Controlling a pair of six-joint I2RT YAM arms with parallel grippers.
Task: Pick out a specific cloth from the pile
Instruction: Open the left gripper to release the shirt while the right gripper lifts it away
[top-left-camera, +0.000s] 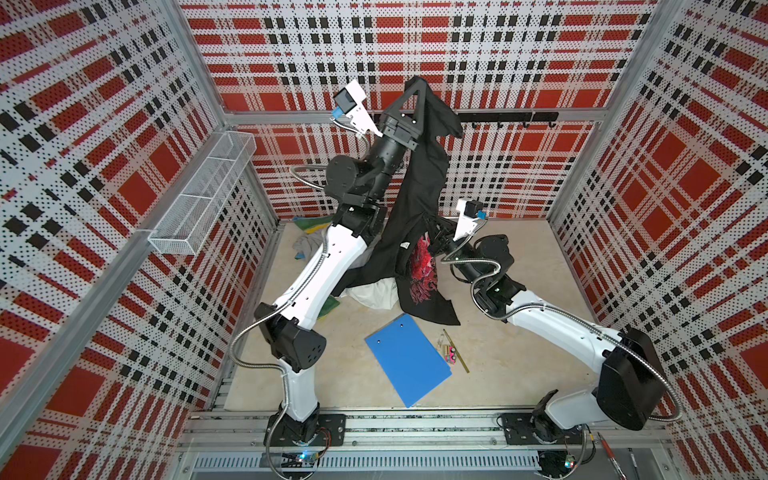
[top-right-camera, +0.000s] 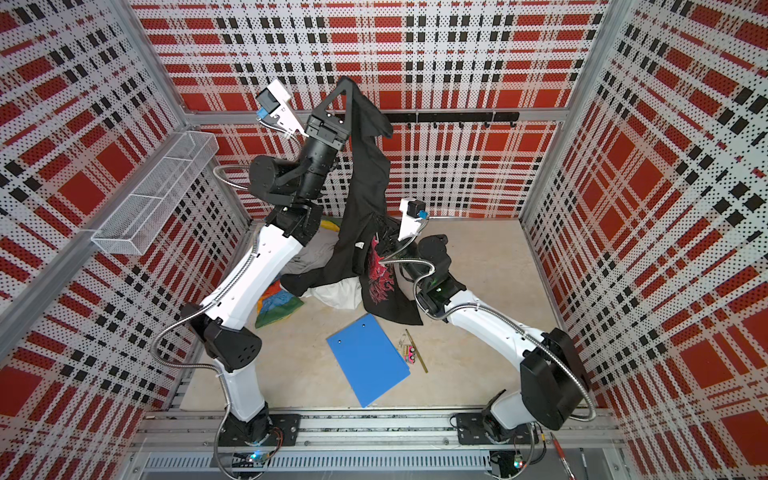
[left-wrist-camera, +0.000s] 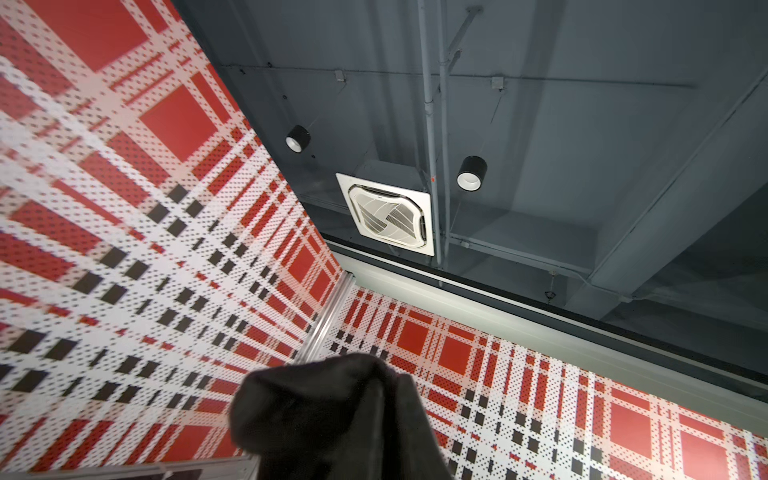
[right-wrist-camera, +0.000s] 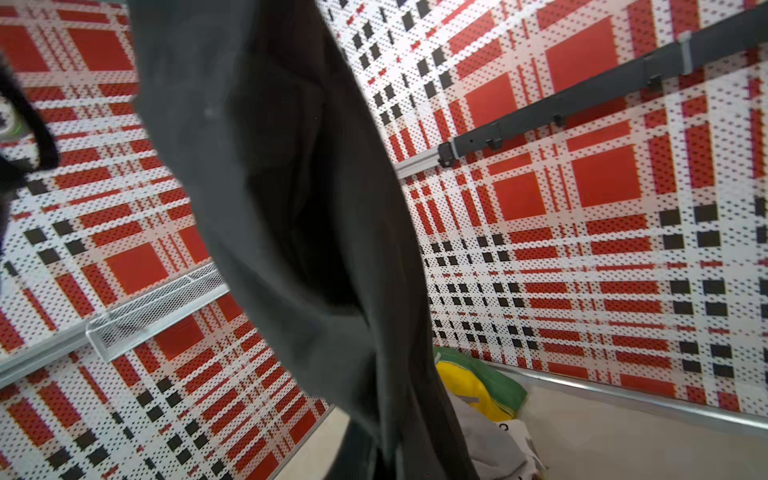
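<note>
- left arm (top-left-camera: 320, 270): raised steeply from the near-left base, wrist pointed up at the far wall.
- left gripper (top-left-camera: 413, 85): held high, tip wrapped by the cloth (top-left-camera: 424, 174); jaw state cannot be told because the fabric hides it.
- the pile (top-right-camera: 320, 253): spread at far left-centre, under the left arm.
- the cloth: hung from the left gripper, printed end laid over the pile's right edge, near the blue clipboard (top-left-camera: 409, 361).
- right gripper (top-left-camera: 434, 233): clamped on the cloth's mid-section, fabric gathered there.
- right arm (top-left-camera: 552, 322): bent low, reached leftward.
</note>
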